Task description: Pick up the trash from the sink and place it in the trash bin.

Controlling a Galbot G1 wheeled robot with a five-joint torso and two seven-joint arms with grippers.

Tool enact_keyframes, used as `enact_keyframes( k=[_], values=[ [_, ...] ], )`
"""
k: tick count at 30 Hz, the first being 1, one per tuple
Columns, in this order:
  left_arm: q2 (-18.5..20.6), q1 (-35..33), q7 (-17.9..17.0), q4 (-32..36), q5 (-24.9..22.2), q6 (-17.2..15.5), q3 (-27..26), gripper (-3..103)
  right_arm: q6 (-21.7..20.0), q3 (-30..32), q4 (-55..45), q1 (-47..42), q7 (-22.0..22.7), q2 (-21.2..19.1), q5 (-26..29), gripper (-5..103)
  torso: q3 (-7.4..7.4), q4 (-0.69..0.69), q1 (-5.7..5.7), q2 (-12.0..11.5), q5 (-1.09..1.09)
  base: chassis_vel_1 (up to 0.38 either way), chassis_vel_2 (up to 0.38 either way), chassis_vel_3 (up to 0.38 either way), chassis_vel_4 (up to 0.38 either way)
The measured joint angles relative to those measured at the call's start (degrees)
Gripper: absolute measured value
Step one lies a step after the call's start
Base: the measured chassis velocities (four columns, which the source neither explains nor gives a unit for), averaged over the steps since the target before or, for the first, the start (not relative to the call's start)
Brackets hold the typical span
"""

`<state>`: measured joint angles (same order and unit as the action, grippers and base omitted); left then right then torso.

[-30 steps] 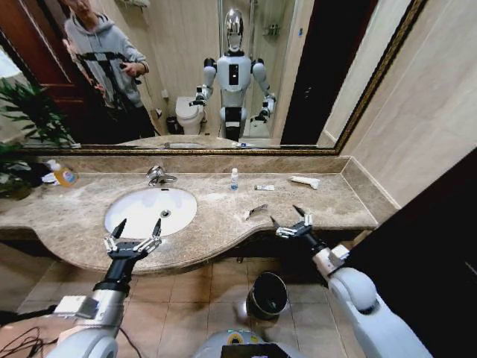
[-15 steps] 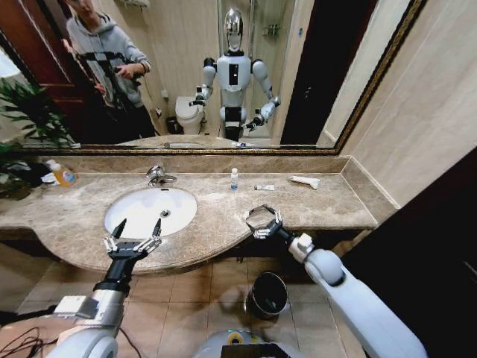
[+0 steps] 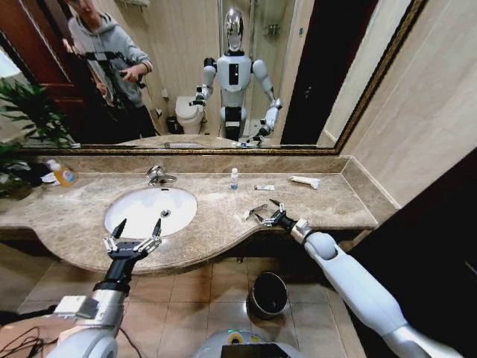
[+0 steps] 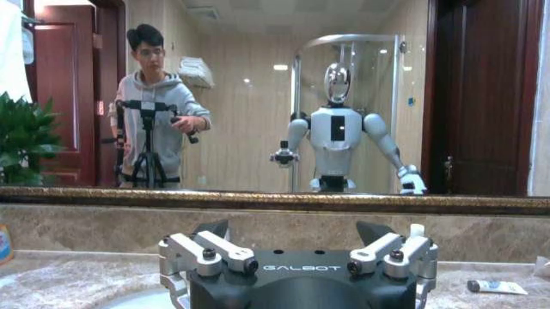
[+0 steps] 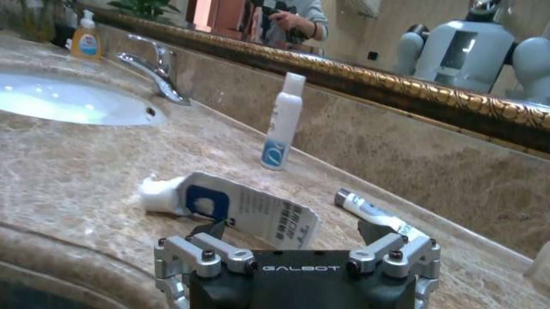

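Our right pincer (image 3: 262, 215) reaches over the beige-brown marble table (image 3: 216, 224), its fingers spread, hovering right at the flat white squeeze tube with a blue mark and printed back (image 5: 232, 205) that lies on the stone a little to the right of the white oval basin (image 3: 130, 212). From the right wrist camera we see the tube lying just ahead of the spread fingers, its white cap end pointing toward the basin; we cannot tell whether a finger touches it. Behind it stands a small white bottle with a blue label (image 5: 283, 122), upright near the backsplash, and a small thin tube (image 5: 371, 211) lies flat off to the side. In the head view a further white tube (image 3: 304, 181) lies farther along the table toward the right wall.

Our left pincer (image 3: 135, 234) hangs over the front edge of the table just before the basin, fingers spread wide and holding nothing. The chrome tap (image 3: 157, 175) sits behind the basin, and an orange-yellow soap bottle (image 3: 62, 174) stands at the table's far left.

The dark metallic grey round bin (image 3: 267, 294) sits on the tiled floor below the table's edge, between our two arms.
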<state>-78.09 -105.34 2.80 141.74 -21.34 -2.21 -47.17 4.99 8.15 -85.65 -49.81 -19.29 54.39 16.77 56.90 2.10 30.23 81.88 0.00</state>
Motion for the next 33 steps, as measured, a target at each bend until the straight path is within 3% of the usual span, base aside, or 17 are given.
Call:
enact_keyframes(
  k=[2,5,7,18,20,21,24,29,33],
  values=[
    [0.00,0.00,0.00,0.00,0.00,0.00,0.00,100,0.16,-0.23,0.79,0.80,-0.16,0.37,0.08,103,0.00,0.00,0.00,0.00,0.01,0.000,0.000,0.000,0.000],
    [0.00,0.00,0.00,0.00,0.00,-0.01,0.00,100,0.39,-0.70,1.83,1.92,-0.43,1.03,0.07,93,0.00,0.01,0.00,0.00,0.00,0.000,0.000,0.000,0.000],
    [0.00,0.00,0.00,0.00,0.00,0.00,0.01,100,0.71,-0.79,2.26,2.20,-0.55,1.27,-0.16,93,0.00,0.01,0.00,0.00,0.00,0.000,0.000,0.000,0.000],
    [0.00,0.00,0.00,0.00,0.00,0.00,0.00,100,1.36,-0.79,3.03,2.05,-1.06,1.46,-0.79,46,0.00,0.01,0.00,0.00,0.00,0.000,0.000,0.000,0.000],
    [0.00,0.00,0.00,0.00,0.00,0.00,0.00,100,1.37,-0.69,2.90,1.86,-1.06,1.41,-0.79,46,0.00,0.01,0.00,0.00,0.00,0.000,0.000,0.000,0.000],
    [0.00,0.00,0.00,0.00,0.00,0.00,0.00,100,1.39,-0.56,2.65,1.57,-1.03,1.37,-0.78,35,0.00,0.01,0.00,0.00,0.00,0.000,0.000,0.000,0.000],
    [0.00,0.00,0.00,0.00,0.00,0.00,0.00,100,1.46,-0.37,2.44,1.16,-1.01,1.32,-0.77,30,0.00,0.01,0.00,0.00,0.00,0.000,0.000,0.000,0.000],
    [0.00,0.00,0.00,0.00,0.00,0.00,0.00,100,1.69,0.30,2.16,0.16,-0.89,1.25,-0.68,9,0.00,0.01,0.00,0.00,0.00,0.000,0.000,0.000,0.000],
    [0.00,0.00,0.00,0.00,0.00,0.00,0.00,100,1.72,0.79,2.01,-0.48,-0.63,1.20,-0.30,0,0.00,0.01,0.00,0.00,0.00,0.000,0.000,0.000,0.000]
  ],
)
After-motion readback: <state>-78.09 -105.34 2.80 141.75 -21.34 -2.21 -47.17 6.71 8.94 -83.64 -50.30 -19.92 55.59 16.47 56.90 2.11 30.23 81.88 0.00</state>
